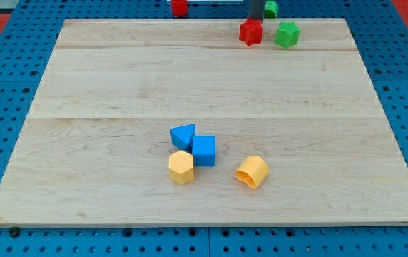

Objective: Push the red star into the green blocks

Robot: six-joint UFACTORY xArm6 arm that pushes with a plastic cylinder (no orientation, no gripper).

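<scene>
- The red star [251,32] lay near the tabletop's [118,86] top edge, right of centre, with a green star [287,33] just beside it on the view's right, a thin gap between them
- A second green block [270,8] sat higher, at the view's top edge, partly hidden behind the rod
- The rod came down from the top of the view just above the red star; the tip [255,21] seemed to rest at the star's upper edge, though contact could not be confirmed
- The arm had no jaws, so nothing was held or could be; it could only push
- Judged from this, the tip was poorly placed for a rightward shove; it would do best to move round to the star's left side and push straight toward the view's right
- A push through the star's middle would likely stop it spinning off past the green star
- Another red block [180,7] at the top edge, and two blue blocks [193,143] and two yellow blocks [215,170] lower down, were well apart from the work
</scene>
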